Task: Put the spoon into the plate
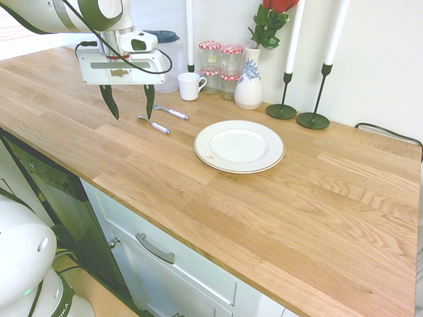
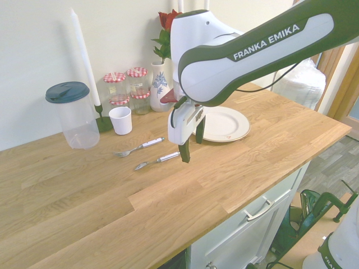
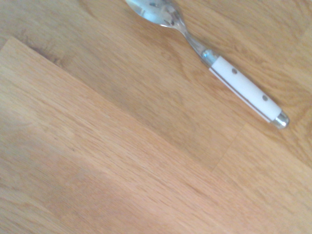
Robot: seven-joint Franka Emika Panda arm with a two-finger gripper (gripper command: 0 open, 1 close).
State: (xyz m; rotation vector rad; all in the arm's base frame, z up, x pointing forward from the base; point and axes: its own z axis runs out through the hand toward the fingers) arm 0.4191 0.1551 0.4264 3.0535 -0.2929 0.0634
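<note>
Bare on the worktop (image 1: pixel 218 198) near its back edge: the plate (image 1: pixel 239 146). Hanging released and empty above the wood, the gripper (image 1: pixel 128 100), plate well apart. Just beside it toward the plate, lying flat, the spoon (image 1: pixel 154 125), handle end nearer the plate.

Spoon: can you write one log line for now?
gripper: open, empty, above counter | spoon: on counter, untouched | plate: empty

From my remote seat the only text I can read is "FRANKA EMIKA" in white capitals on the dark green band of the white robot arm (image 2: pixel 263 47); a small brownish mark on its hand is too blurry to read.
</note>
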